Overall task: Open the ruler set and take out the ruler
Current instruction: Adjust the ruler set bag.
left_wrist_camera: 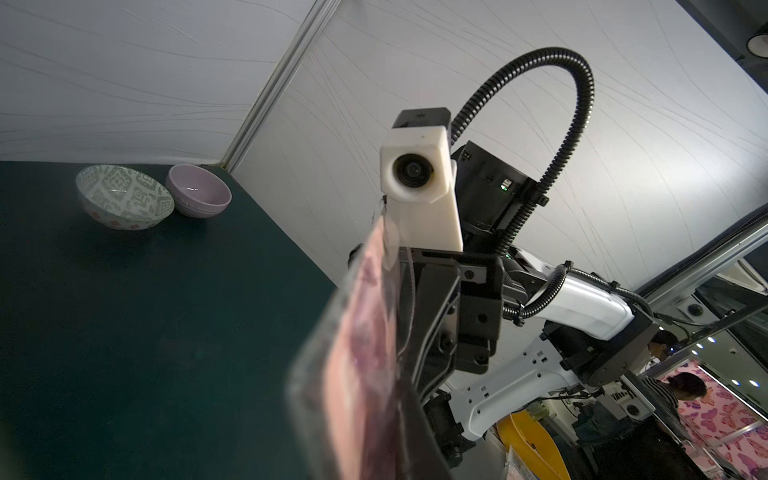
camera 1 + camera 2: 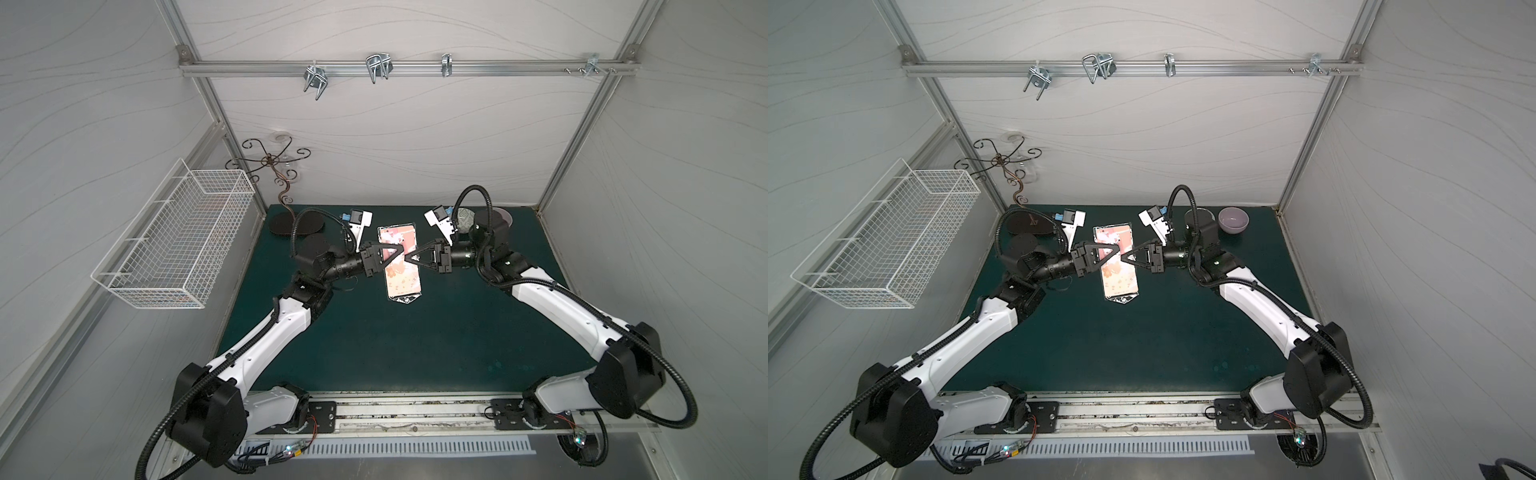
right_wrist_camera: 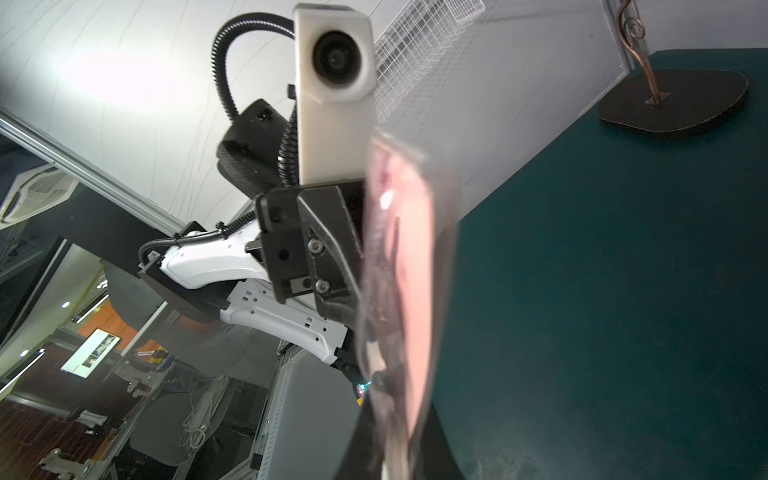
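My left pincer (image 2: 401, 249) and right pincer (image 2: 409, 258) were clamped on the ruler set (image 2: 403, 282) from opposite sides. The green counter (image 2: 415, 340) lay beneath.

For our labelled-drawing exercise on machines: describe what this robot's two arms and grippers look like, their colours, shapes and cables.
The left arm and right arm have white shells and black joints. A black ribbed hose loops along each. The left gripper and right gripper are black, triangular and open-framed. A white camera block sits above each.
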Robot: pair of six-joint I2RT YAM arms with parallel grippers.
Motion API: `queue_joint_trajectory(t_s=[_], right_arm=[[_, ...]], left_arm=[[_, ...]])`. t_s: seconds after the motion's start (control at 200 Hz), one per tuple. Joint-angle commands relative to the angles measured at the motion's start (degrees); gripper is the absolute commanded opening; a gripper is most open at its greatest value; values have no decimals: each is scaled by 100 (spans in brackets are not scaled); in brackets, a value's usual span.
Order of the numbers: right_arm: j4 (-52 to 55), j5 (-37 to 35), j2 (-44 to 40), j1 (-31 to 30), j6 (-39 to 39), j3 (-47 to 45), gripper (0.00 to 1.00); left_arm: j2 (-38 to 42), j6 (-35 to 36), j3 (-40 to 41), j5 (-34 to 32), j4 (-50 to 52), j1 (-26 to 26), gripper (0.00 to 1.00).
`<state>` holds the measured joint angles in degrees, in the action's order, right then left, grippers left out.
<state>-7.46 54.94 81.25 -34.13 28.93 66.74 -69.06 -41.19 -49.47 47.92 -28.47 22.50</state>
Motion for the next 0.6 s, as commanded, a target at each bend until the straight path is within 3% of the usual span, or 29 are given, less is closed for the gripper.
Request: queue_joint_trajectory(t_s=[0.0, 0.025, 0.1, 0.19, 0.24, 0.315, 0.425, 0.49, 0.595], right_arm=[[348, -127, 58, -103, -321, 274, 0], [465, -196, 46, -105, -400, 307, 4], [876, -601, -135, -112, -762, 362, 39], [1047, -1588, -734, -135, -1247, 31, 55], [943, -2605, -1197, -288, -1580, -392, 69], [571, -3932, -1780, -740, -2292, -1121, 71], [183, -5255, -2100, -1530, -3047, -1765, 72], [-254, -5651, -2223, -1842, -3317, -2092, 72], [-899, -5724, -2313, -2103, -3536, -2437, 71]], left_arm=[[-22, -137, -185, 13, -446, 17, 0], [-16, -137, -177, -8, -443, 17, 0], [44, -125, -159, -110, -354, 17, 0], [204, -52, -143, -452, -73, 15, 0], [297, -12, -165, -700, 188, 17, 0], [374, 23, -240, -851, 567, 21, 0], [405, 36, -346, -938, 863, 41, 0], [414, 75, -355, -966, 904, 74, 0], [434, 93, -318, -1012, 887, 122, 0]])
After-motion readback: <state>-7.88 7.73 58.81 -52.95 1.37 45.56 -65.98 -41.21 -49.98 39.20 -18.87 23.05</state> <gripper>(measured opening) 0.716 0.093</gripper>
